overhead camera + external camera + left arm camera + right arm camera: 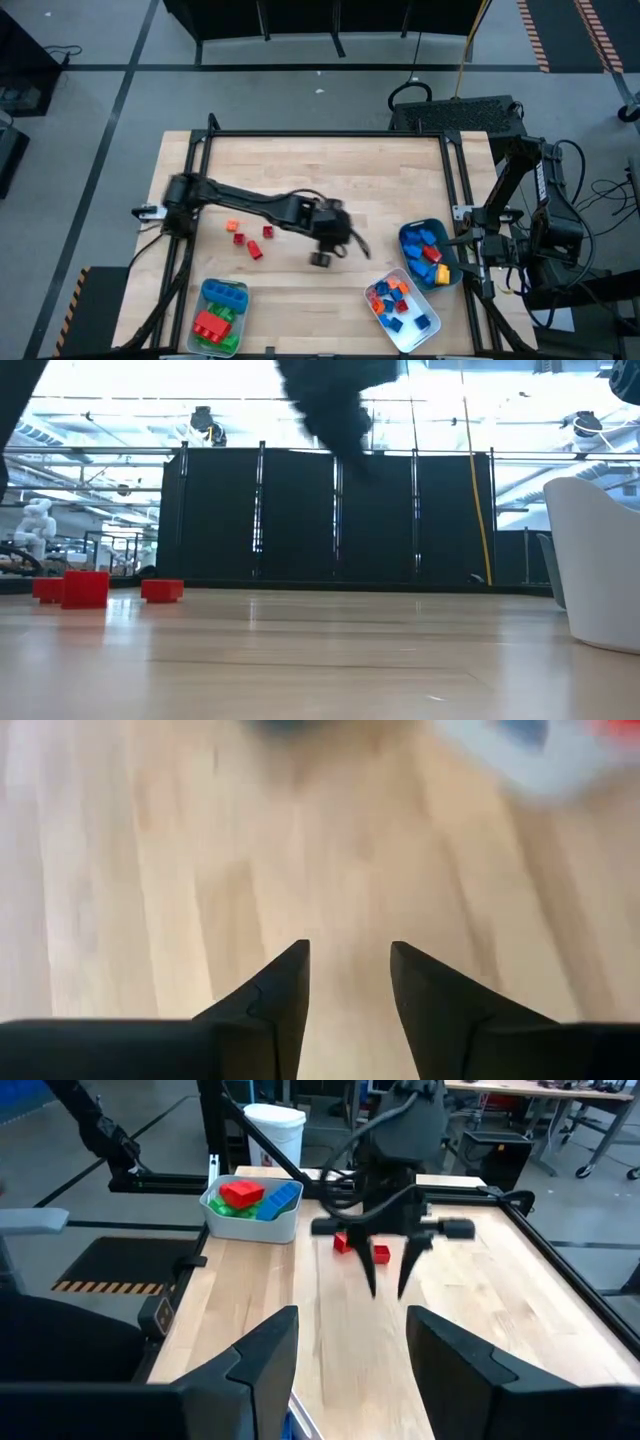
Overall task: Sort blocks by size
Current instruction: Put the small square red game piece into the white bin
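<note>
While mid-table, left end effector (pixel 348 982) parted, empty

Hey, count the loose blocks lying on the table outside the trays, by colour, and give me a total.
red blocks: 3
orange block: 1
Total: 4

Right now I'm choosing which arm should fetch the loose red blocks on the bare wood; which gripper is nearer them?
The left. The left gripper hangs over mid-table, open and empty, well to the right of the loose red blocks. The right gripper waits open at the table's far right edge, beyond the blue tray.
</note>
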Tool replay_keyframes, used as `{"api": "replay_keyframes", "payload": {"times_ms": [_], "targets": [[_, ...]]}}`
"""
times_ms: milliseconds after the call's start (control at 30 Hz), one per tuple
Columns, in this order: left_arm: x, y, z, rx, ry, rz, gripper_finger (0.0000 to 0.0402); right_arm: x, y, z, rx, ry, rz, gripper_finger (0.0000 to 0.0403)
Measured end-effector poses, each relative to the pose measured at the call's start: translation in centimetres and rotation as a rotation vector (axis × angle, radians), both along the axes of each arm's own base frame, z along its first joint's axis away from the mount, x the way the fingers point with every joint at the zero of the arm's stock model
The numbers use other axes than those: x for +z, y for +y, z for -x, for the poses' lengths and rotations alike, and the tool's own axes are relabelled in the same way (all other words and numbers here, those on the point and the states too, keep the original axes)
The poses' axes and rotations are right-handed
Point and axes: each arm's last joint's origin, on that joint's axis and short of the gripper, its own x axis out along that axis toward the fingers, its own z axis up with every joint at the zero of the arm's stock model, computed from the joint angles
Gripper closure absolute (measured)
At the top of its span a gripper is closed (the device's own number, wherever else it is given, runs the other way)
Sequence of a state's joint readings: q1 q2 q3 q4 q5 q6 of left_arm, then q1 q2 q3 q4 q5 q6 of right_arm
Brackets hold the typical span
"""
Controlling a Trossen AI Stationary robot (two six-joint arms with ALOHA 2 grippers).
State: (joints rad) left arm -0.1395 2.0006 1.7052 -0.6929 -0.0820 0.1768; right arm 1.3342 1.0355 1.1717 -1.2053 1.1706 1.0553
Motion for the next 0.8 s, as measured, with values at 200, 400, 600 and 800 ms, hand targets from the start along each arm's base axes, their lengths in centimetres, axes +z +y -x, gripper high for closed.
{"api": "replay_keyframes", "payload": {"times_ms": [200,400,600,800], "targets": [[-2.5,1.0,8.2,0.116,0.087,-0.004,0.0258,0.0,0.0,0.0,0.01,0.0,0.031,0.0232],[-3.9,1.7,16.4,0.265,0.095,-0.025,0.0258,0.0,0.0,0.0,0.021,-0.003,0.071,0.0232],[-5.4,1.8,20.6,0.291,0.091,0.009,0.0258,0.0,0.0,0.0,0.02,-0.005,0.072,0.0232],[-5.7,1.5,20.4,0.166,0.064,0.076,0.0258,0.1,-0.1,0.0,0.007,-0.027,0.077,0.0232]]}}
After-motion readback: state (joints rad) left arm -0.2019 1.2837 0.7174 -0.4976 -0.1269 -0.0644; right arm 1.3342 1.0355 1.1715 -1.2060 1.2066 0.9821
